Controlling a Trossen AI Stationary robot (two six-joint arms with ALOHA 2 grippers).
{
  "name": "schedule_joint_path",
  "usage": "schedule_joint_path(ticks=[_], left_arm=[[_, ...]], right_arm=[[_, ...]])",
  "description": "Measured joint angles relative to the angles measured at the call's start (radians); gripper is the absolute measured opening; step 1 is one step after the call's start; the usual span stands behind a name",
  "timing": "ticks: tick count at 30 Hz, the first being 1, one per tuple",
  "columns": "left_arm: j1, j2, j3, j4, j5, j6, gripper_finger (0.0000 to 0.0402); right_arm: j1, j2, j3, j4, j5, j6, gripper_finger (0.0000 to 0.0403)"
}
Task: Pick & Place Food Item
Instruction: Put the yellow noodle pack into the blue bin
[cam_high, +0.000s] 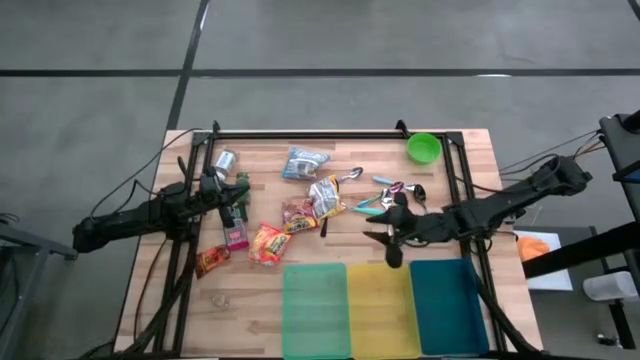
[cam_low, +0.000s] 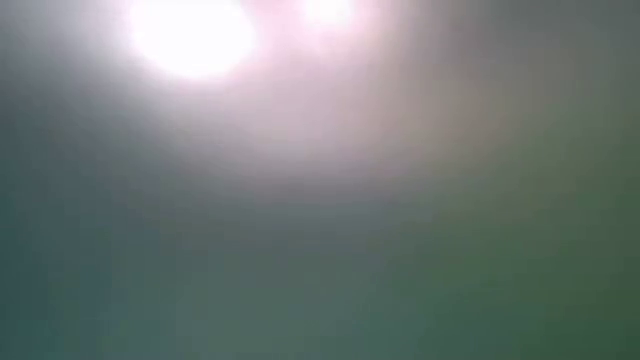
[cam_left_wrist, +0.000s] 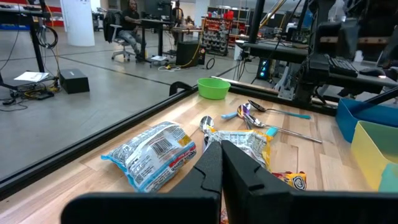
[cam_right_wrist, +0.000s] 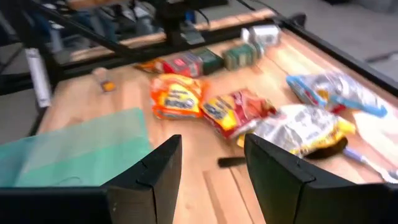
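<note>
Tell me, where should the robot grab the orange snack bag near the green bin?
Probably across the middle of the orange snack bag, coming down from above. It lies flat on the table, so only its puffy top offers something to pinch. The right gripper is open, with nothing between its fingers.

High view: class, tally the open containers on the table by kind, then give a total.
Bins: 3 (pale green bin, yellow bin, teal bin)
Bowls: 1 (green bowl)
Total: 4
</note>
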Motion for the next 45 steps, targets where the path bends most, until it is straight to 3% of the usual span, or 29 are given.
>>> schedule_joint_path(ticks=[4,13,17,34,45], left_arm=[[0.000,0.000,0.000,0.000,0.000,0.000,0.0000],[0.000,0.000,0.000,0.000,0.000,0.000,0.0000],[0.000,0.000,0.000,0.000,0.000,0.000,0.0000],[0.000,0.000,0.000,0.000,0.000,0.000,0.0000],[0.000,0.000,0.000,0.000,0.000,0.000,0.0000]], right_arm=[[-0.092,0.063,0.003,-0.003,-0.042,0.091,0.0171],[-0.402,0.149,0.016,0.012,-0.440,0.124,0.0171],[-0.487,0.203,0.015,0.037,-0.520,0.146,0.0171],[-0.516,0.330,0.013,0.160,-0.576,0.195,0.0171],[-0.530,0.438,0.013,0.195,-0.504,0.352,0.0173]])
